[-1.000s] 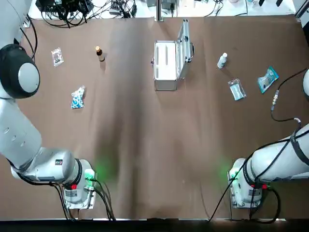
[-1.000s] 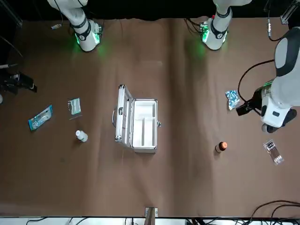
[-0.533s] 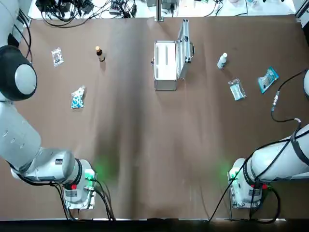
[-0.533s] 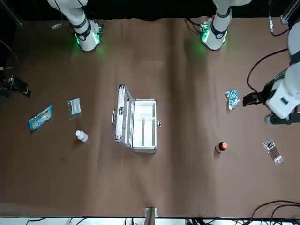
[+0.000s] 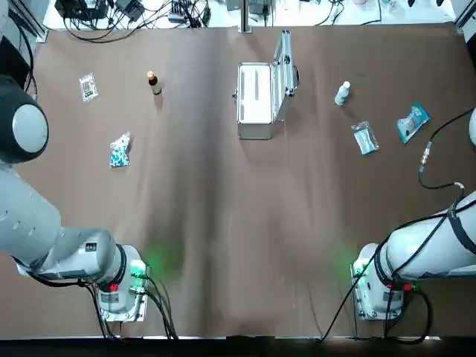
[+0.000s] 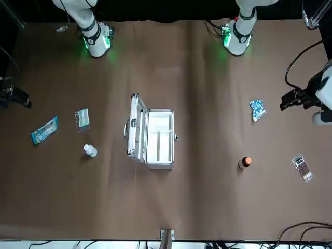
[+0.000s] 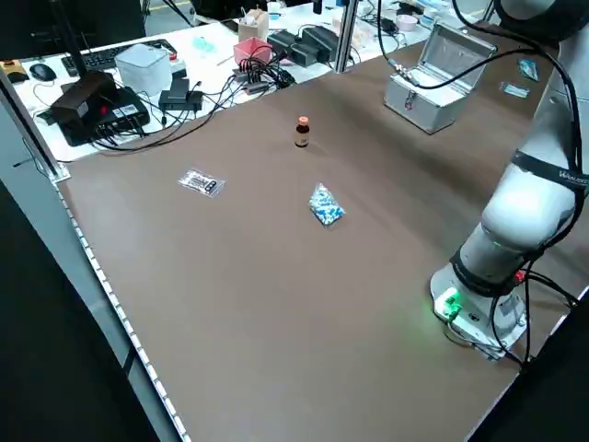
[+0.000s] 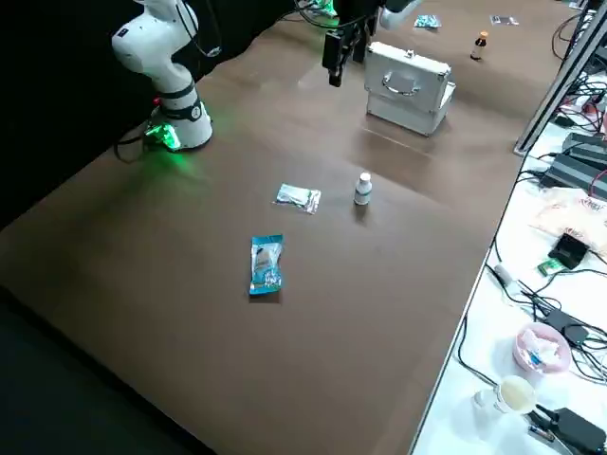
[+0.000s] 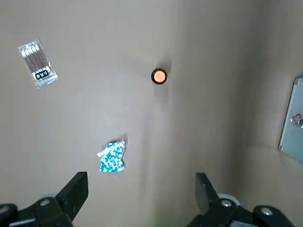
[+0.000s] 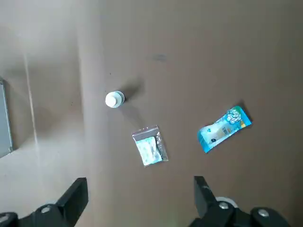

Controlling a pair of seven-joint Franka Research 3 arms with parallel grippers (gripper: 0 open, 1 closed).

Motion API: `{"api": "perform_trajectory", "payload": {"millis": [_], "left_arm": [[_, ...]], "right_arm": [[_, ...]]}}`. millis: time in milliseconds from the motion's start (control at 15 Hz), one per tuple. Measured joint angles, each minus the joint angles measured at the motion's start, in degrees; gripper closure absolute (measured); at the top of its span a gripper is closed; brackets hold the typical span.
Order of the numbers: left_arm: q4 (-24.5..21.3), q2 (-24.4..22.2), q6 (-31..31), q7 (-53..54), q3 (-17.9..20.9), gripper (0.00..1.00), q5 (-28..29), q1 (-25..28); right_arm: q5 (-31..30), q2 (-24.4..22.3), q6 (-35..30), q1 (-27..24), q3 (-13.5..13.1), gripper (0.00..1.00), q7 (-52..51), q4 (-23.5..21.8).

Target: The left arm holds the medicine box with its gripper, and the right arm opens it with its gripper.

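Since the earlier frames, the left arm [image 5: 26, 134] swings further out toward its own side of the table.

Top view: the medicine box [image 5: 256, 100] sits at the far middle, lid already upright, both arms well apart from it.

Front view: the box tray is bare and nothing touches it.

Left wrist view: the left gripper [image 9: 139, 191] is spread wide and empty above a blue packet [image 9: 111, 157].

Right wrist view: the right gripper [image 10: 137, 191] is wide and empty.

Judgement: the opening looks done. The next move calls only for parking both arms.

Medicine box [image 5: 255, 100]: silver metal case, far centre of table, open, white interior showing. Lid [image 5: 282, 71] stands near upright along right side, handle outward.
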Motion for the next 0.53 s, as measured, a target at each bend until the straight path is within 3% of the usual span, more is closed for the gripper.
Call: {"api": "perform_trajectory", "payload": {"millis": [533], "left_arm": [[-5.7, -2.3, 4.7, 0.2, -1.1, 0.00, 1.6, 0.6]], "right_arm": [[0.4, 0.0, 0.9, -0.4, 0.2, 0.01, 0.0, -0.9]]}}
